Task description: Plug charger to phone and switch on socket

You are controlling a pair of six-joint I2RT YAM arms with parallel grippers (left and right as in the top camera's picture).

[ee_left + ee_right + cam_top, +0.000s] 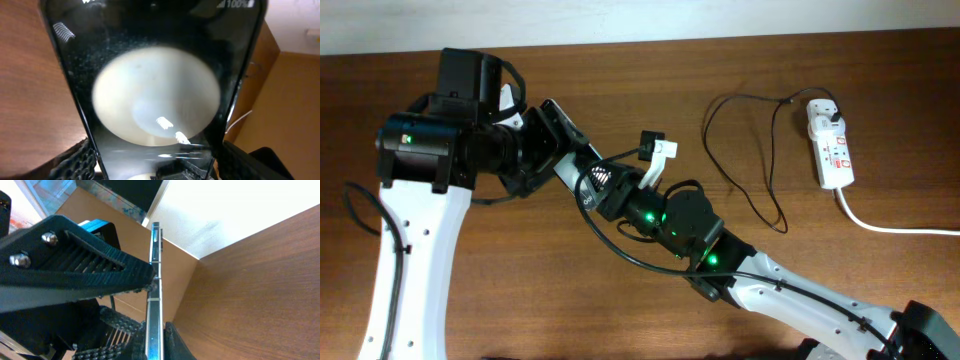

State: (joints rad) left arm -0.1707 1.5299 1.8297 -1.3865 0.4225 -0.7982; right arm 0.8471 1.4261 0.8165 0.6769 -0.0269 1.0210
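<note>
The phone (578, 148) is a black slab held above the table between both arms. My left gripper (552, 128) is opening around one end of it. In the left wrist view the glossy screen (155, 90) fills the frame between the jaws (155, 167), with "100%" at the top. My right gripper (610, 195) is shut on the other end. The right wrist view shows the phone edge-on (154, 295) pinched between the pads (154, 342). The charger's black cable (760, 150) lies in a loop on the table, its white adapter (823, 110) in the socket (834, 152). I cannot make out the plug tip.
The thick white cord (890, 225) runs from the socket off to the right edge. The left arm fills the left side of the table and the right arm crosses from the bottom right. The table's far edge meets a white wall.
</note>
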